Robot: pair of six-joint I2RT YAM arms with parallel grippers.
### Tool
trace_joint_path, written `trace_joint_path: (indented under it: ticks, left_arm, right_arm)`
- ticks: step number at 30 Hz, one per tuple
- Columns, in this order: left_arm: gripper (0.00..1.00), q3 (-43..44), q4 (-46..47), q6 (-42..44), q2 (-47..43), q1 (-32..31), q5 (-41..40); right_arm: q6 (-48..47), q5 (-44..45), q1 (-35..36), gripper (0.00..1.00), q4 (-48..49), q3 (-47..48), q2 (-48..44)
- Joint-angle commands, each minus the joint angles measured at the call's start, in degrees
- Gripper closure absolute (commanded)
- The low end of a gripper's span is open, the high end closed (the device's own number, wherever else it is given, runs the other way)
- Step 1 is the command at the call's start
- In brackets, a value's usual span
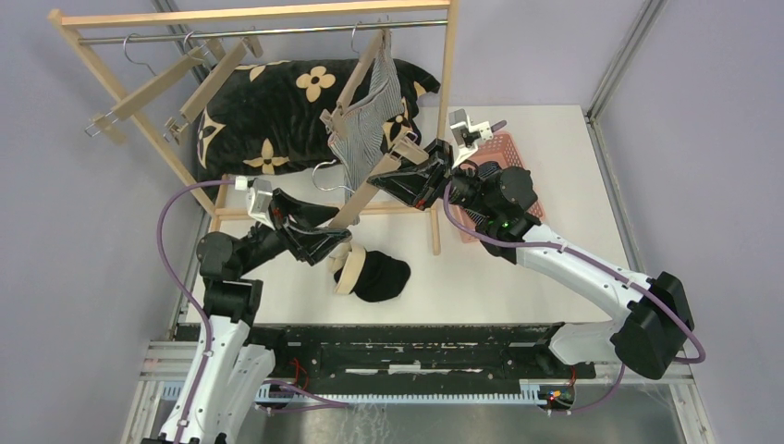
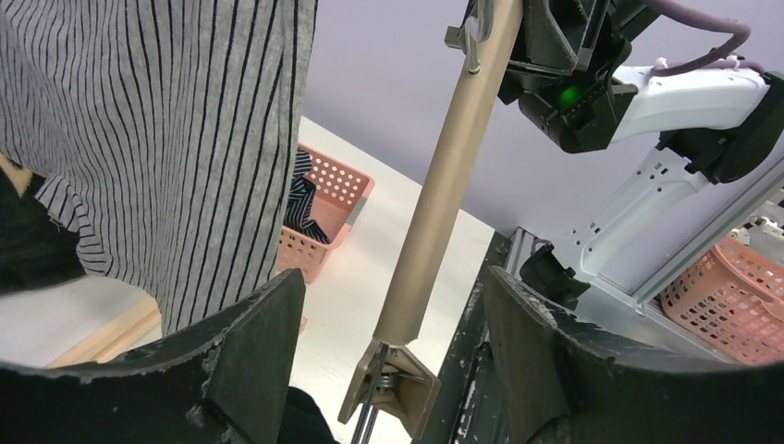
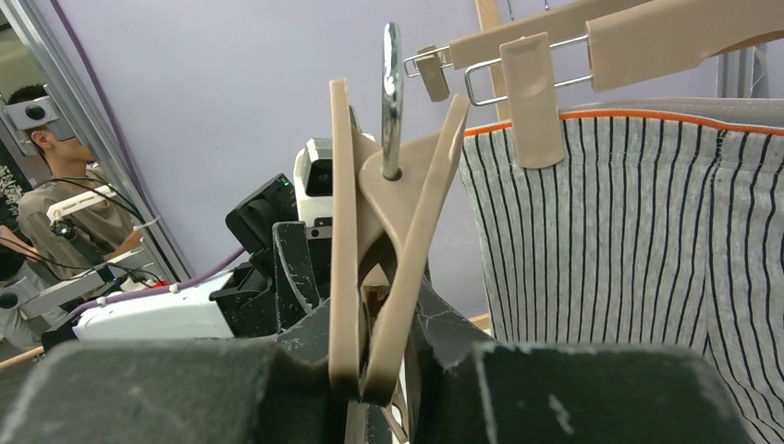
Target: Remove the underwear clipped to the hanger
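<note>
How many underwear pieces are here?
3: grey striped one clipped on the rack, black one on the table, navy striped one in the pink basket; others may be hidden.

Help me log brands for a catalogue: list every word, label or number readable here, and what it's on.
No legible text anywhere.
Cushion: tan flower marks and a monogram-like sign, too blurred to read.
Underwear, hanger, basket: no print visible.

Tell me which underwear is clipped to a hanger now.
The grey-white striped underwear, hanging from a hanger clip. The black underwear lies loose on the table; the navy striped underwear sits in the pink basket.
</note>
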Motion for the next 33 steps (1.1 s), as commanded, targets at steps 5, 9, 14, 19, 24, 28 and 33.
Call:
trace_joint_path:
  ticks: [5, 9, 14, 19, 24, 28, 33]
  left_arm:
    - [0.28, 1.04, 2.47, -0.71, 0.69, -0.14, 0.6]
    - [0.46, 1.35, 2.78, -0.77, 1.07, -0.17, 1.12]
    - [0.56, 1.5, 2.82, -0.9, 1.25, -0.14, 1.65]
    - [0.97, 1.7, 3.21, -0.99, 1.02, -0.15, 2.51]
    - [0.97, 2.15, 3.11, -1.89, -0.53, -0.19, 2.66]
    - [0.97, 5.65, -8.89, 1.56, -2.8, -0.17, -2.32]
    - [0.97, 20.1, -40.43, 15.6, -3.23, -0.22, -16.18]
  right_arm:
    - [0.47, -1.88, 0.18, 0.99, 2.11, 2.93, -0.61]
    - [0.71, -1.99, 0.31, 0.99, 2.11, 3.12, -0.35]
    - [1.25, -2.05, 0.34, 0.99, 2.74, 3.75, 0.56]
    - [1.95, -2.73, 0.4, 0.99, 2.23, 4.81, 2.63]
    - [0.17, -2.71, 0.49, 0.99, -0.85, 4.61, 2.87]
    - [-4.57, -1.2, 0.65, 0.74, -6.44, 3.44, 0.45]
    - [-14.04, 4.55, 1.38, 0.5, -19.47, 0.04, -5.38]
